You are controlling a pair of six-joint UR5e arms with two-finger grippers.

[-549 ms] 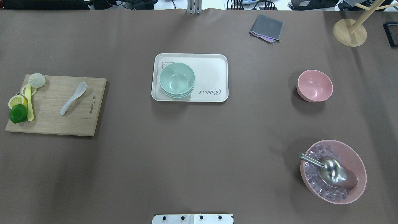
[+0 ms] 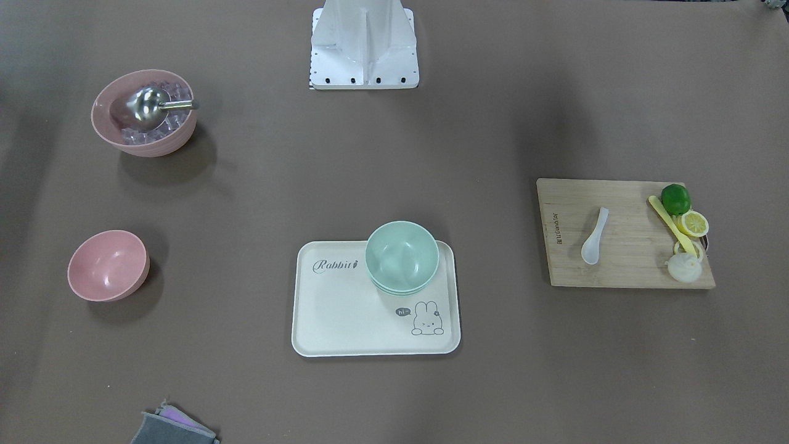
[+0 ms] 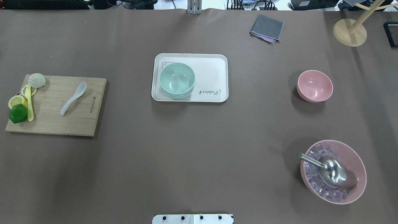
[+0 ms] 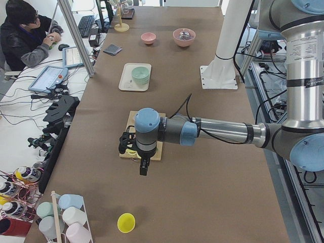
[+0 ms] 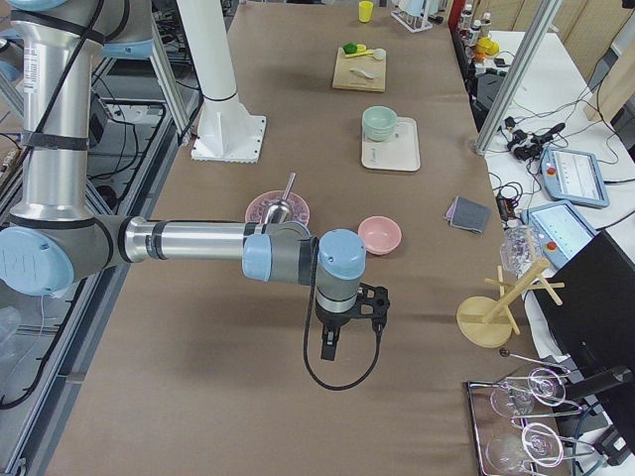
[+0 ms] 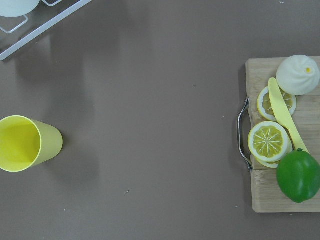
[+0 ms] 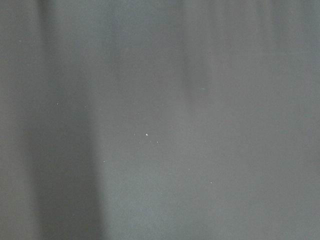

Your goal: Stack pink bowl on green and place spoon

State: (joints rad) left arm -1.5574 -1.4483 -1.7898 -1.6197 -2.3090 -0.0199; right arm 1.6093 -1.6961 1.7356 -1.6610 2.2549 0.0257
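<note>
The small pink bowl (image 3: 314,85) stands empty on the table at the right. Stacked green bowls (image 3: 177,79) sit on the left part of a white tray (image 3: 214,68) at the table's middle. The white spoon (image 3: 73,98) lies on a wooden cutting board (image 3: 77,121) at the left. Neither arm shows in the overhead view. My left gripper (image 4: 143,164) hangs over the table just beyond the board's outer end. My right gripper (image 5: 329,347) hangs over bare table beyond the pink bowl (image 5: 379,234). I cannot tell whether either is open or shut.
A large pink bowl (image 3: 357,161) with ice cubes and a metal scoop (image 3: 331,169) stands front right. A lime (image 3: 18,113), lemon slices, a yellow knife and a bun lie on the board. A grey cloth (image 3: 266,28), a wooden stand (image 3: 349,31) and a yellow cup (image 6: 25,144) are nearby.
</note>
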